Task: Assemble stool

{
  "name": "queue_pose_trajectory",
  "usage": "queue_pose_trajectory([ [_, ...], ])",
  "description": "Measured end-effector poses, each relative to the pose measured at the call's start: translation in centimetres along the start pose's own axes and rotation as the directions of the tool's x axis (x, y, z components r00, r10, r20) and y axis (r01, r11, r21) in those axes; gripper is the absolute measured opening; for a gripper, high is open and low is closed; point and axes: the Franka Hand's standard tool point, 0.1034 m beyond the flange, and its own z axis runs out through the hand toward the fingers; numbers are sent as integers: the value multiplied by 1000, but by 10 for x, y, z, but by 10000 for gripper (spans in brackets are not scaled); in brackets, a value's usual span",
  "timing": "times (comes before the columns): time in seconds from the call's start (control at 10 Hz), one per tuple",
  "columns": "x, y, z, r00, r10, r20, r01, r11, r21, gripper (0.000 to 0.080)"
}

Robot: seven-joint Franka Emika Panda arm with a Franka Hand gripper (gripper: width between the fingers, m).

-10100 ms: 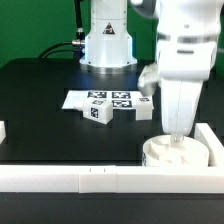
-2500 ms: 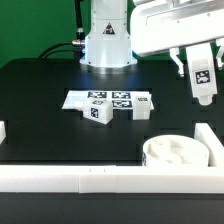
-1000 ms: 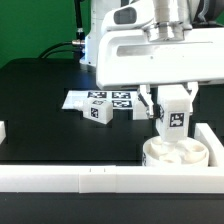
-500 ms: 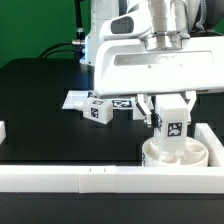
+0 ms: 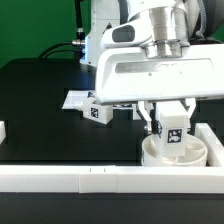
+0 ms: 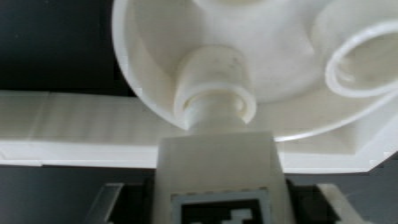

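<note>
The round white stool seat rests on the black table at the exterior view's right, in the corner of the white border rail. My gripper hangs straight over it, shut on a short white stool leg with a black-and-white tag. The leg's lower end reaches down into the seat. In the wrist view the held leg points its round peg at a socket on the inside of the seat; whether the peg is in the socket I cannot tell. Another tagged leg lies on the table further back.
The marker board lies flat behind the loose leg, partly hidden by my arm. The long white border rail runs along the front of the table, with a short white block at the exterior view's left edge. The robot base stands at the back.
The gripper with the leg has come down over the last second, from a little above the seat to where the leg's lower end dips inside the seat ring. The seat has stayed put.
</note>
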Motion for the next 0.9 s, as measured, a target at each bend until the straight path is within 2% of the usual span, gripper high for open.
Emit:
queue_pose_trajectory([
  [0.5, -5, -4, 3, 1000, -1, 4, 1, 1000, 4, 333],
  [0.6, -6, -4, 3, 1000, -1, 6, 1, 1000, 5, 433],
  [0.7, -7, -5, 4, 1000, -1, 20, 1, 1000, 8, 433],
  [0.8, -7, -7, 3, 998, 10, 64, -11, 1000, 19, 592],
  [0.9, 3, -6, -3, 995, 29, 96, -32, 999, 26, 632],
])
